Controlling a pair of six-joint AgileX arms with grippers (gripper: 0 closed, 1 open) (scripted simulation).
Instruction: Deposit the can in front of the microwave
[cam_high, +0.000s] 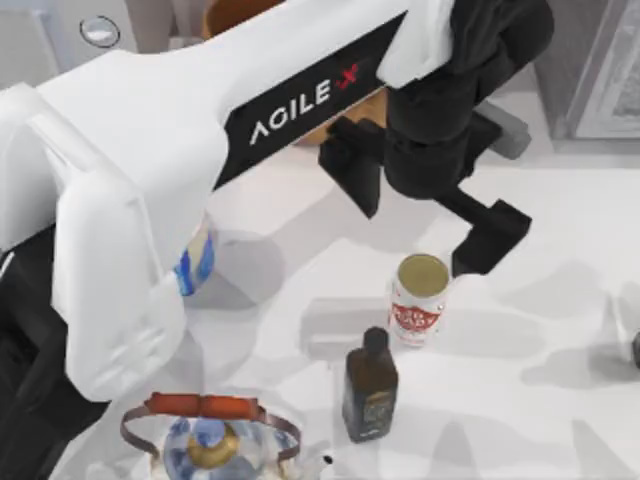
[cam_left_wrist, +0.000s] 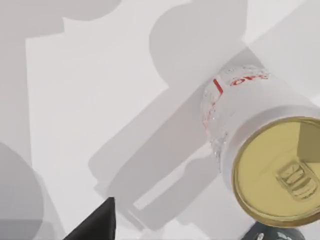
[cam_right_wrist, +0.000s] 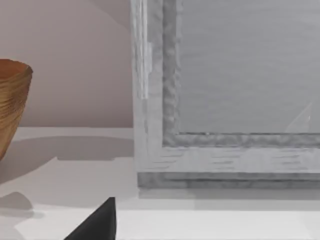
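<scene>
Two black fingers (cam_high: 490, 240) of my left gripper (cam_high: 420, 215) hang spread wide above the white table (cam_high: 560, 330), holding nothing, one tip just beside the can (cam_high: 418, 300). I see the can standing upright near the table's middle, with a dark brown bottle (cam_high: 370, 385) close by it (towards the top view's lower edge). From the left wrist camera the can's (cam_left_wrist: 260, 150) gold lid and red lettering show plainly. From the right wrist camera I get a grey-framed appliance (cam_right_wrist: 225, 100) and a wooden bowl (cam_right_wrist: 12, 105).
</scene>
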